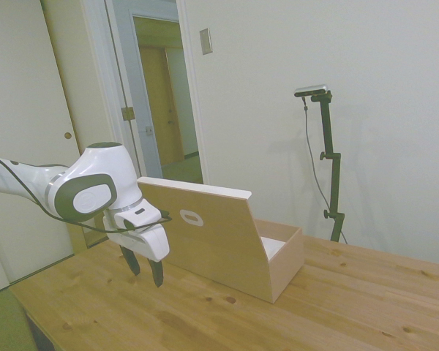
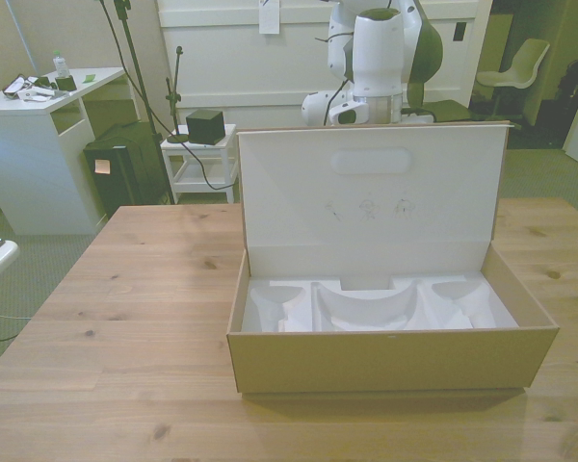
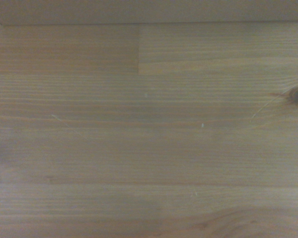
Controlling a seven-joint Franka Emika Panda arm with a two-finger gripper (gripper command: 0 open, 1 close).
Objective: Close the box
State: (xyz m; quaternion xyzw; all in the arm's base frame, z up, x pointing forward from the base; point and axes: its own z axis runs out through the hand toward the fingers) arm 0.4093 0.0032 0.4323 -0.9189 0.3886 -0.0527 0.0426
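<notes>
Just beyond the gripper, the box sits on the table with its lid raised nearly upright, leaning slightly back toward the gripper. Both dark fingers point down at the table behind the lid, a wide gap between them, holding nothing and clear of the lid. Facing the gripper is the lid's outer side with its oval handle hole. White moulded padding lines the box's inside. Under the wrist lies bare wood.

Open box on the counter

We see the box with its lid upright, white moulded insert inside.
</notes>
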